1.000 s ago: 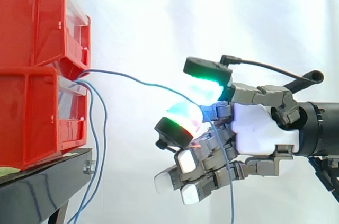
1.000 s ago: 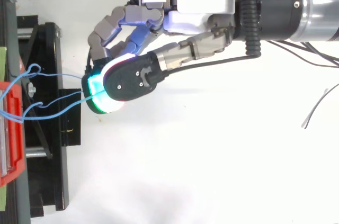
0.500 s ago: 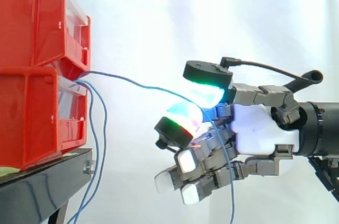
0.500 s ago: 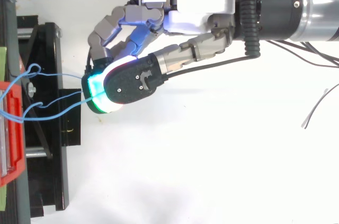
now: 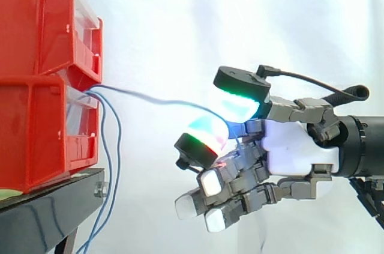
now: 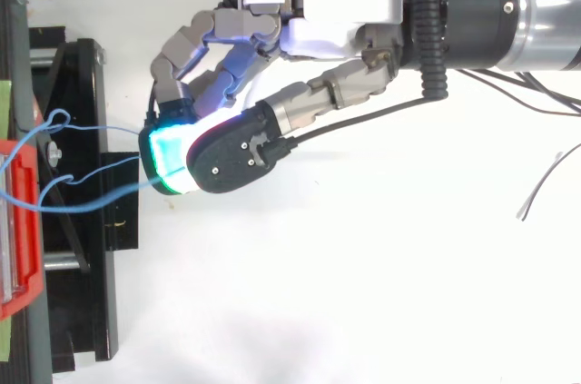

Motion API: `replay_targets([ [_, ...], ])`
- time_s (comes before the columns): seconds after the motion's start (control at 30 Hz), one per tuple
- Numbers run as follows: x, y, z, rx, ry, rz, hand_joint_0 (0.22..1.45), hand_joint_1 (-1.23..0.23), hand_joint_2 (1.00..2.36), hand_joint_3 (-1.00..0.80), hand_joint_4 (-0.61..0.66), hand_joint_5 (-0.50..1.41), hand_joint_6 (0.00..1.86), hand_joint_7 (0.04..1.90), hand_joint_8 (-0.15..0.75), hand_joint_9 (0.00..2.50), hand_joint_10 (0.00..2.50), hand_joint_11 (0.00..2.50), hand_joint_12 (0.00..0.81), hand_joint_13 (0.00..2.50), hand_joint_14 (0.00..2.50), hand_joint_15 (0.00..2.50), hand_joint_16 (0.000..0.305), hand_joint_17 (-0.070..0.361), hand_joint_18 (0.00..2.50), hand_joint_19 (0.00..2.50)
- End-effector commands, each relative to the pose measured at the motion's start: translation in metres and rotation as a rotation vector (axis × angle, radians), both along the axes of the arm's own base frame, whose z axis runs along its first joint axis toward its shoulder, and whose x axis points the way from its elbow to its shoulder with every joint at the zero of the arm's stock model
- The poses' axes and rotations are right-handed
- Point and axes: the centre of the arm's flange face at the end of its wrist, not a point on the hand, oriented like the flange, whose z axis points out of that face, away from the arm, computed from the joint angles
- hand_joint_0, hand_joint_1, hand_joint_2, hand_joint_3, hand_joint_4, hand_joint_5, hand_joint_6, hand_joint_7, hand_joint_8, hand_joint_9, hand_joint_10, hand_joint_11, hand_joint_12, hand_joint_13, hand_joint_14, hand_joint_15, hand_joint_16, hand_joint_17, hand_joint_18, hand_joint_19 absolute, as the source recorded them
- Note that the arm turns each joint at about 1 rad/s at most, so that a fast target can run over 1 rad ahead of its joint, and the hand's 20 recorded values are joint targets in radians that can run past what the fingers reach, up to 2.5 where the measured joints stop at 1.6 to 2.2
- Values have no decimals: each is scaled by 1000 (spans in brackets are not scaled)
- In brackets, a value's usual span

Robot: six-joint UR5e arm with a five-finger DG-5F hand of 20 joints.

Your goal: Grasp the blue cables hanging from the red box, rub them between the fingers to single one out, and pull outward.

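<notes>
Blue cables (image 5: 119,140): most are hanging slack from the lower red box (image 5: 36,128) past the black stand (image 5: 42,218), one strand (image 5: 162,101) is running out to the hand (image 5: 294,152), whose green-glowing pads (image 5: 237,105) are pinching it; singling-out apparently done, outward pull remaining.

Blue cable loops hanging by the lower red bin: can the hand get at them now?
Probably yes: open air lies between the hand and the hanging blue cable loops at the red plastic bin. But its glowing pads pinch one thin blue cable, so it would likely have to release that first.
</notes>
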Motion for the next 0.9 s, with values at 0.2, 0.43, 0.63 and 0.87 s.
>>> replay_targets([
  [0.2, 0, -1, 0, 1, 4, -1, 492, -617, 1010, -339, 143, -139, 861, 953, 313, 861, 15, 438, 392, 558, 10, 265, 52, 118, 558, 391],
  [0.43, 0, 1, 0, 1, 4, 1, 508, -635, 1012, -285, 140, -136, 855, 988, 310, 863, 15, 438, 386, 556, 10, 267, 51, 115, 552, 395],
  [0.63, -1, -1, -1, 1, 6, -1, 536, -698, 1010, -147, 143, -126, 873, 984, 338, 892, 13, 427, 420, 589, 9, 254, 59, 133, 619, 358],
  [0.87, -1, -1, -1, 3, 9, -1, 562, -764, 1009, -57, 125, -120, 886, 999, 340, 901, 13, 421, 421, 596, 9, 251, 59, 132, 625, 355],
])
